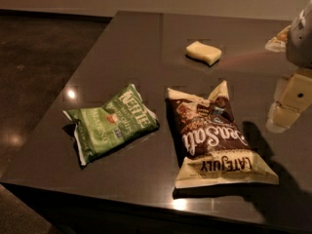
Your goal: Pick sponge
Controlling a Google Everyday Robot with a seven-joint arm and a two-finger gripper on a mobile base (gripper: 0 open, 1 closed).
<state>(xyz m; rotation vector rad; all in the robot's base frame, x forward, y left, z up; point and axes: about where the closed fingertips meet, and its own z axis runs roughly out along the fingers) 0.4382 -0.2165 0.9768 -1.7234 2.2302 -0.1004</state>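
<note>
The sponge [204, 52], a small pale yellow soft block, lies on the dark table [131, 38] toward the back, right of centre. My gripper [287, 104] is at the right edge of the view, with cream blocky fingers hanging above the table. It is to the right of the sponge and nearer the front, apart from it and touching nothing. It holds nothing that I can see.
A green Kettle chip bag [112, 122] lies at the front left. A brown and cream Late July chip bag [214, 138] lies front centre, just left of the gripper. A pale finger of my gripper hangs at the far right edge. The floor lies to the left.
</note>
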